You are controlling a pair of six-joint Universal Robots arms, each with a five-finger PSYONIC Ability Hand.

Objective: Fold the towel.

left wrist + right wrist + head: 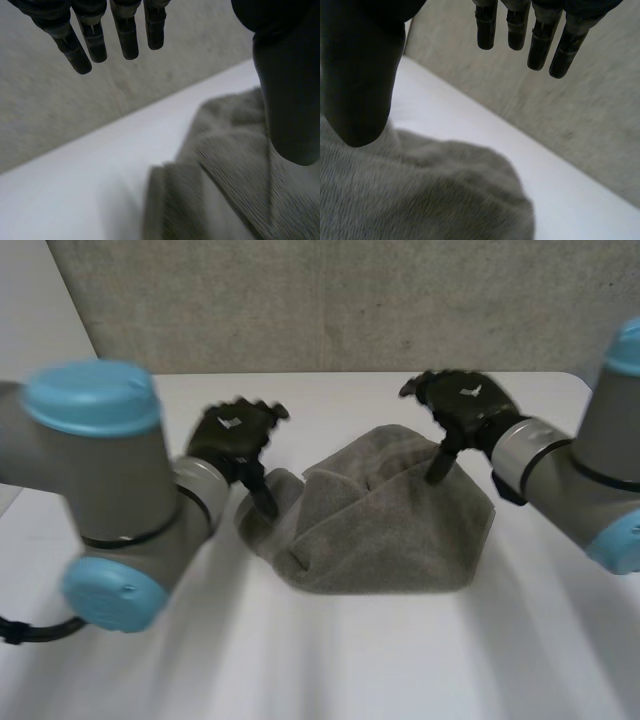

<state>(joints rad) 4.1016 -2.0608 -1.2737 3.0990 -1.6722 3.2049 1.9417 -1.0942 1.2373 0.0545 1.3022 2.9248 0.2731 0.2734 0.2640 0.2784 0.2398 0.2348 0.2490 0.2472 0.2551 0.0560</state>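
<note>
Grey towel (pixel 388 520) lies bunched on white table (pixel 330 660). Left hand (pixel 232 438) and right hand (pixel 468 405) are released, fingers straight, at its opposite edges.

Setting: robot lab or test bench. Evidence: plain white table (pixel 330 660); bare speckled grey wall (pixel 330 300) close behind it; left arm (pixel 100 480) and right arm (pixel 600 470), grey with light-blue caps, over the table; grey towel (pixel 390 530) on the tabletop.

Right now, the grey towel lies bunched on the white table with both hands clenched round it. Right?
No: left hand and right hand are open, fingers straight, as the wrist views show. The towel is bunched on the table.
</note>
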